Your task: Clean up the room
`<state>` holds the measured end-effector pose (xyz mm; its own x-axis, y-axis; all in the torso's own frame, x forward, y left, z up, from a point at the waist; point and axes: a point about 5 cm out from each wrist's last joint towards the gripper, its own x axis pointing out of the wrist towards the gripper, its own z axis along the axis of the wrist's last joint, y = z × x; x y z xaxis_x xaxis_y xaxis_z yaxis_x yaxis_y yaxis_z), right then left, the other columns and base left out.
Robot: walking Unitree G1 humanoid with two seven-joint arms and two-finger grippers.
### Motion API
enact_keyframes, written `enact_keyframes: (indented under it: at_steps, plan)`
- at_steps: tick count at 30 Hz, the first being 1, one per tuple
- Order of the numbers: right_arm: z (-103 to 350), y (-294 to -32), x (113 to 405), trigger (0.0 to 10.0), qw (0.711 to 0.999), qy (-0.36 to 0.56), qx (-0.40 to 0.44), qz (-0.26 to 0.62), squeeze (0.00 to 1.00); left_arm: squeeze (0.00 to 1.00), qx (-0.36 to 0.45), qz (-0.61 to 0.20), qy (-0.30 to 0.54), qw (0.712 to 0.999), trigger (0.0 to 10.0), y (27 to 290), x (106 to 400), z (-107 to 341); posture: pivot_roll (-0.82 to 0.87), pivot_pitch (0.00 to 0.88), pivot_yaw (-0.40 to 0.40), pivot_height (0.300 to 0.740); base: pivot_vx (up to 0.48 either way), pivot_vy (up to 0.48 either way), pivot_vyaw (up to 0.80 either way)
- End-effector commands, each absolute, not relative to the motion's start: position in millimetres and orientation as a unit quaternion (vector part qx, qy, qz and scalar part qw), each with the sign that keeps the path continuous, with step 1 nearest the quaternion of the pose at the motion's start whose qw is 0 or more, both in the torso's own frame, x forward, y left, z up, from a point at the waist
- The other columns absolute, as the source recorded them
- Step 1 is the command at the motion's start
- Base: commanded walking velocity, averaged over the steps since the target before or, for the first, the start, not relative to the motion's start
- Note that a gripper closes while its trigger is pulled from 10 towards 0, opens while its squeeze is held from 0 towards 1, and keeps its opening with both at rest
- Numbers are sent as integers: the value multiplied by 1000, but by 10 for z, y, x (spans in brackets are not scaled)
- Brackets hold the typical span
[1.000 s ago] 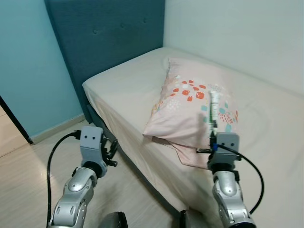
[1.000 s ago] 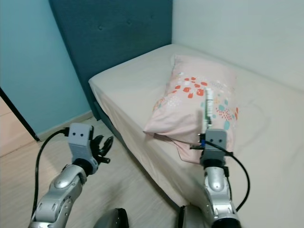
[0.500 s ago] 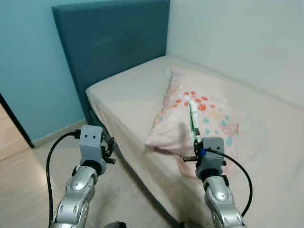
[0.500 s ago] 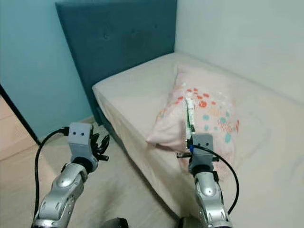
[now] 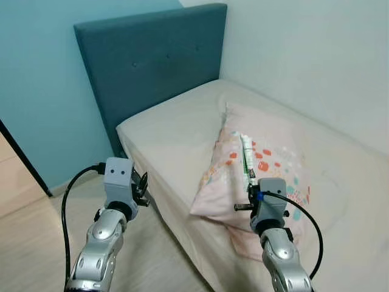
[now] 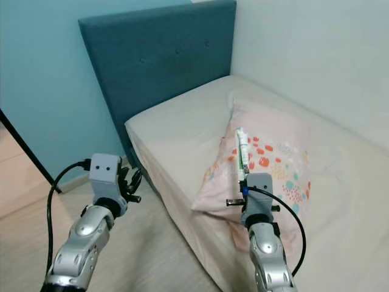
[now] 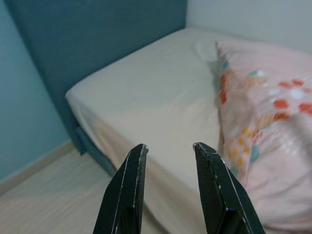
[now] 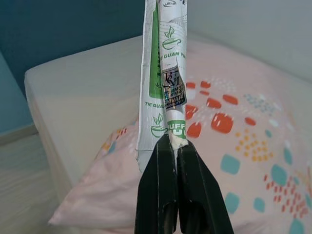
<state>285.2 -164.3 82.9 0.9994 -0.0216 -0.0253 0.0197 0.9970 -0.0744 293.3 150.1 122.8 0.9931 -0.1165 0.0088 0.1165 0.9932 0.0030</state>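
My right gripper is shut on a flat white and green packet with tea-leaf print, held upright in front of me; the packet stands over the pillow. The pink pillow with red and teal spots lies on the cream bed, partly hanging over the near edge. My left gripper is open with nothing between its fingers, raised beside the bed's near corner over the floor.
A dark blue padded headboard stands behind the bed against a light blue wall. A white wall runs along the bed's far side. Pale wood floor lies to the left, with a dark door edge.
The camera has tilted up and shifted, so the bed and headboard sit lower and more central. My right gripper with the packet has moved left relative to the pillow.
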Motion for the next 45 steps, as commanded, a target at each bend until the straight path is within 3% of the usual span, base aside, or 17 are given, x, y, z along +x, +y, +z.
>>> enact_keyframes:
  at_steps: [1, 18, 45]
  plan:
    - [795, -1643, 2811, 10000, 999, 24, -26, -13, 0, 0, -2, -67, 1, 998, 10000, 1457, 2922, 1187, 44, 9, -6, 740, 0, 0, 0]
    - [744, -1590, 2808, 10000, 999, 39, 17, 5, 0, 0, -11, -78, -9, 997, 10000, 1430, 2914, 1199, 46, 0, -3, 740, 0, 0, 0]
    - [759, -1394, 2881, 10000, 997, 38, 35, 58, 0, 0, -4, -71, 2, 997, 10000, 1480, 2920, 1177, 70, 0, 10, 740, 0, 0, 800]
